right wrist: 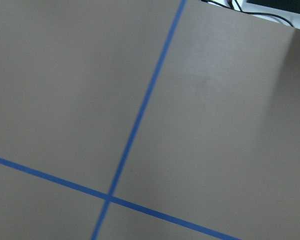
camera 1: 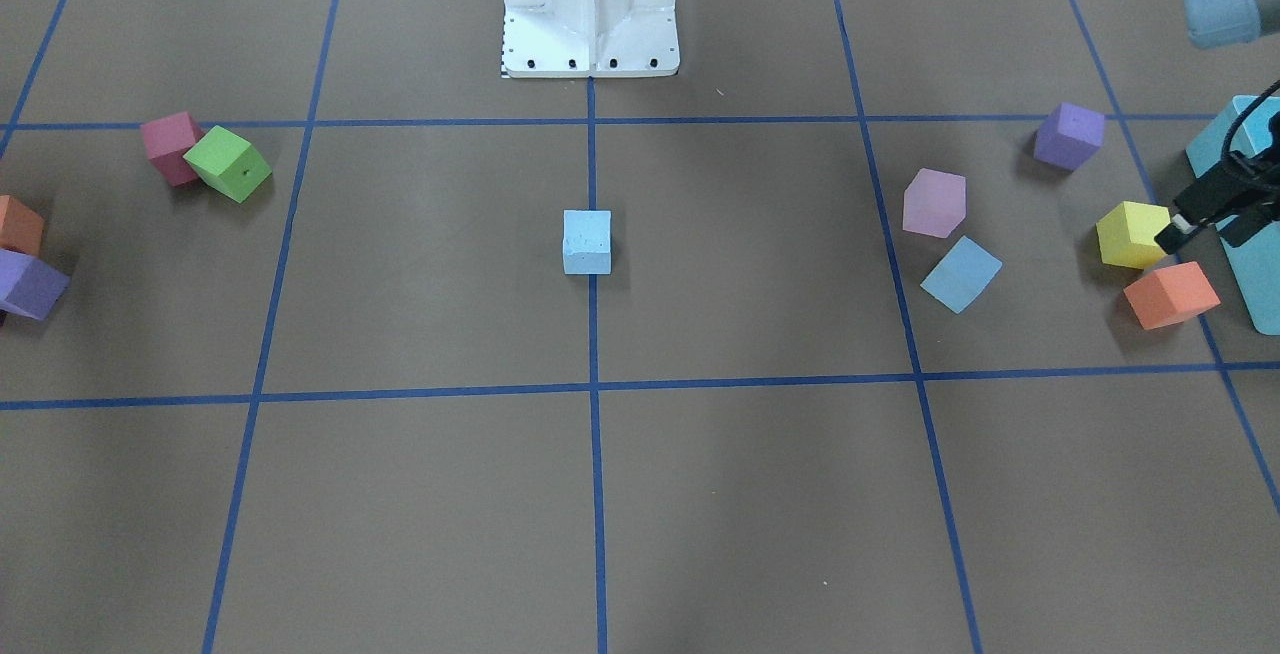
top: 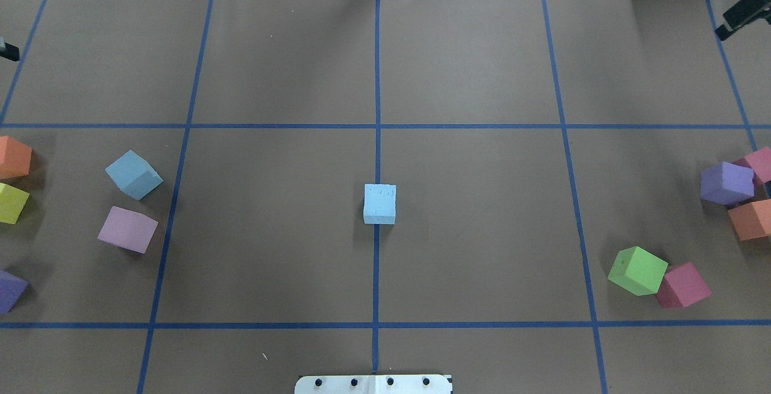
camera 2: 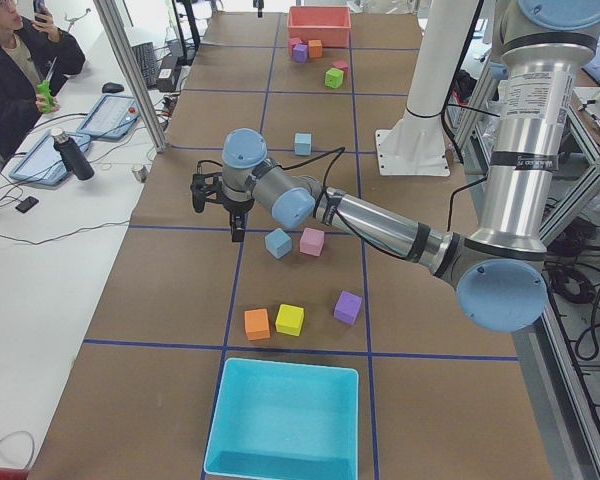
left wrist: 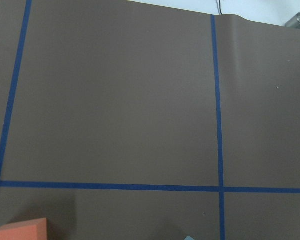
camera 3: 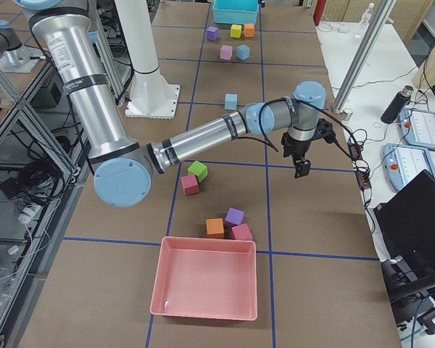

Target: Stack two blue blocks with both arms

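Overhead exterior view: one pale sky-blue foam cube [top: 380, 203] sits on the centre tape line of the brown table [top: 482, 243]. Its twin [top: 134, 175] lies on the robot's left side, near a pink foam cube [top: 127, 229]. Left hand [camera 2: 218, 208] and right hand [camera 3: 302, 163] hang well apart from both. You can tell that both are released.

Left arm [camera 2: 380, 222] and right arm [camera 3: 203, 138]: silver-grey tubes, pale blue joint caps.
Beside the white pedestal [camera 1: 590, 4], their upper tubes carry printed labels [camera 2: 528, 95]; black screws [camera 1: 572, 63] line the pedestal's base plate.
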Motion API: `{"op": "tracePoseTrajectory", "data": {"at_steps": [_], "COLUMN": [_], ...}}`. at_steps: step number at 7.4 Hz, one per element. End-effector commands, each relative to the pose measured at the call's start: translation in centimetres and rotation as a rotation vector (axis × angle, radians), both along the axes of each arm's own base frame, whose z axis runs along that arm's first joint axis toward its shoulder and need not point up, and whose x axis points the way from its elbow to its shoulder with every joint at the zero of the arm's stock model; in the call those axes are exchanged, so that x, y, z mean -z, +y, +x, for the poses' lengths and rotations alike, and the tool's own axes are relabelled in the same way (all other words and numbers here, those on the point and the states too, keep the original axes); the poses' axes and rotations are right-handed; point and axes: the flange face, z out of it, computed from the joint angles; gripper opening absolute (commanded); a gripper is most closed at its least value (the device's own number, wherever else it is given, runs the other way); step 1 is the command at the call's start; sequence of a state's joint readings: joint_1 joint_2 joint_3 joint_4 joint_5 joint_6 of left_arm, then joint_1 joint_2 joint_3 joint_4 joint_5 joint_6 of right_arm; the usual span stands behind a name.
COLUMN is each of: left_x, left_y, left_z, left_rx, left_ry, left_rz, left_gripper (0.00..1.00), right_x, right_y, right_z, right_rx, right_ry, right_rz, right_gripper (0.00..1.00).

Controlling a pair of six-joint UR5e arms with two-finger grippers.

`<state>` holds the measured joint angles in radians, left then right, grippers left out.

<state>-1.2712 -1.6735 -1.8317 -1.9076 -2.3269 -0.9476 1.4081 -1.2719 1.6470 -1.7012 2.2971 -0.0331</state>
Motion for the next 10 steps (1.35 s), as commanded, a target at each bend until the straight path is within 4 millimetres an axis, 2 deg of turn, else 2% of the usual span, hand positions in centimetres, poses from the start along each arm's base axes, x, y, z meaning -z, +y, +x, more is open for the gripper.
{"op": "tracePoseTrajectory", "data": {"at_steps": [1, 2, 4, 5, 6, 7, 9, 10], "left_x": [-1.4, -3.1, -3.3, -3.2, -3.1, -3.2, -4.7, -5.8], "left_y": [1.9, 3.5, 5.2, 5.7, 6.4, 6.8, 7.1, 7.0], "left_z": [7.5, 10.6, 14.9, 16.0, 18.1, 19.0, 20.6, 20.9], "left_rx": [0.015, -0.024, -0.026, -0.027, -0.017, -0.012, 0.028, 0.028], "left_ry": [-0.072, -0.121, -0.126, -0.12, -0.123, -0.123, -0.152, -0.166], "left_rz": [-0.085, -0.093, -0.157, -0.179, -0.213, -0.236, -0.292, -0.307], "left_gripper": [0.98, 0.98, 0.98, 0.98, 0.98, 0.98, 0.98, 0.98], "right_x": [-7.1, -8.3, -8.7, -8.7, -8.8, -8.9, -9.0, -9.0], "right_y": [4.0, 4.9, 5.2, 5.1, 5.1, 5.1, 5.1, 5.1], "right_z": [2.7, 2.9, 2.9, 3.0, 3.0, 3.0, 3.0, 3.0], "right_rx": [-0.004, -0.005, -0.006, -0.006, -0.006, -0.006, -0.006, -0.007], "right_ry": [0.077, 0.101, 0.102, 0.104, 0.104, 0.104, 0.106, 0.106], "right_rz": [-0.072, -0.086, -0.094, -0.096, -0.096, -0.097, -0.1, -0.1], "right_gripper": [1.0, 1.0, 1.0, 1.0, 1.0, 1.0, 1.0, 1.0]}}
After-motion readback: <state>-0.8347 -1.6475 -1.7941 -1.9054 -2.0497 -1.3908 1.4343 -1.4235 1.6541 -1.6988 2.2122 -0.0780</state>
